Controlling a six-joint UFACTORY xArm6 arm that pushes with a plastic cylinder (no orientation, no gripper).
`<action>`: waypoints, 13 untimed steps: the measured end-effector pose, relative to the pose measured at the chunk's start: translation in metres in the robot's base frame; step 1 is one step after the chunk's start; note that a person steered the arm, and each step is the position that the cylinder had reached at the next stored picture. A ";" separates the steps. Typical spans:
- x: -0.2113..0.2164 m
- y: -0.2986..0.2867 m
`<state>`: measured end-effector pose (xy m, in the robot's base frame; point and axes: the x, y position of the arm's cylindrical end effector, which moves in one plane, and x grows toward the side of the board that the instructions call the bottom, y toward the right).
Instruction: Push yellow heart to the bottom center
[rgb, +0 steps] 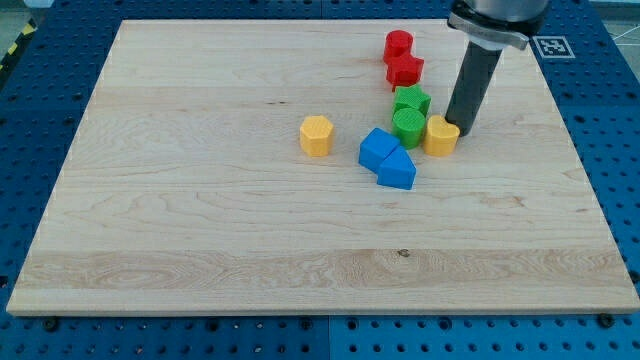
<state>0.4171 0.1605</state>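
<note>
The arm ends in a bare dark rod (476, 85), so nothing is grasped or clenched. The tip (461, 128) is set down on the desk (200, 230), just right of the yellow heart (440, 136) and slightly beyond it, touching or nearly touching; which one cannot be told.

The yellow heart is placed right of centre, in the far half of the desk. Its left side is met by a round green block (408, 126). A second green block (411, 100), star-like, is seen just behind the round one. Two red blocks are found farther back: a star-like one (405, 71) and a rounder one (398, 45) behind it, the pair touching. Two blue blocks are seen near-left of the round green one: a cube-like one (376, 148) and a wedge-like one (397, 171), pressed together. A second yellow block (316, 135), hexagon-like, stands alone to the left, well apart from the cluster.

The near side of the yellow heart is unobstructed, and bare wood runs from it to the near edge. The blue blocks lie near-left of the heart, between it and the near centre. The left half of the desk carries only the lone yellow block. The desk is bordered by a blue perforated base (30, 110) on all sides.
</note>
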 end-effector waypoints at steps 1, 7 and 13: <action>0.022 0.000; 0.029 0.054; 0.005 -0.025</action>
<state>0.4220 0.1356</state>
